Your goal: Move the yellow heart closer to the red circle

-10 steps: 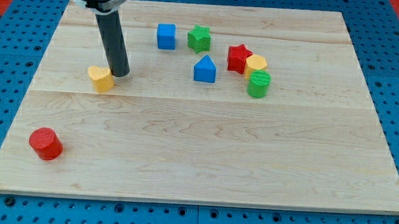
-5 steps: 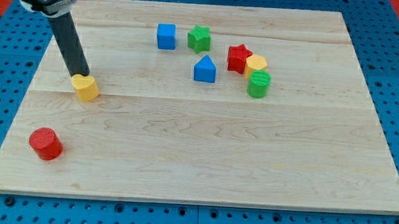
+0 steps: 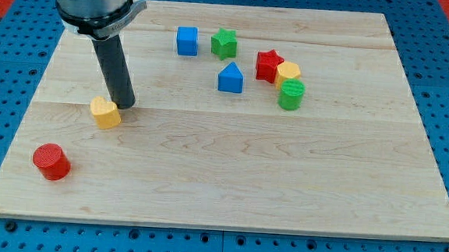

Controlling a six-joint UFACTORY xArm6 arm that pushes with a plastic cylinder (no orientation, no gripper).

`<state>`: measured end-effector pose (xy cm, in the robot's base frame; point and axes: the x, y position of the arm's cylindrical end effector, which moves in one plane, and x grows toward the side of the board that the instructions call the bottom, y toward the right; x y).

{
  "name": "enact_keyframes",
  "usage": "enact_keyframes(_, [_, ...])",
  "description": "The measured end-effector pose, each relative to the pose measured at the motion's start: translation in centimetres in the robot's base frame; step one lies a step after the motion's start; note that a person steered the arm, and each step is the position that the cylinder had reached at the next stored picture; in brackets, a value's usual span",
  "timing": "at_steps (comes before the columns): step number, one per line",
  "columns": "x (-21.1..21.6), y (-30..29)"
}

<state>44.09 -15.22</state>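
The yellow heart (image 3: 106,112) lies on the wooden board (image 3: 230,165) at the view's left, above and to the right of the red circle (image 3: 51,161), which sits near the board's lower left corner. My tip (image 3: 125,104) is down on the board just to the upper right of the yellow heart, touching or almost touching it. The dark rod rises from the tip toward the view's upper left.
A blue cube (image 3: 187,41) and a green star (image 3: 224,43) sit near the top middle. A blue house-shaped block (image 3: 230,78) lies below them. A red star (image 3: 269,66), a yellow hexagon (image 3: 289,73) and a green cylinder (image 3: 291,94) cluster to the right.
The yellow heart moved left, then down and slightly right, now nearer the red circle. My tip swung from the heart's upper right to its upper left and back to its upper right.
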Motion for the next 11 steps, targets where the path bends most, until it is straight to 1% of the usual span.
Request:
enact_keyframes(1, [1.0, 0.0])
enact_keyframes(2, [1.1, -0.4])
enact_keyframes(4, [0.8, -3.2])
enact_keyframes(8, [4.0, -3.2])
enact_keyframes(11, [4.5, -5.1])
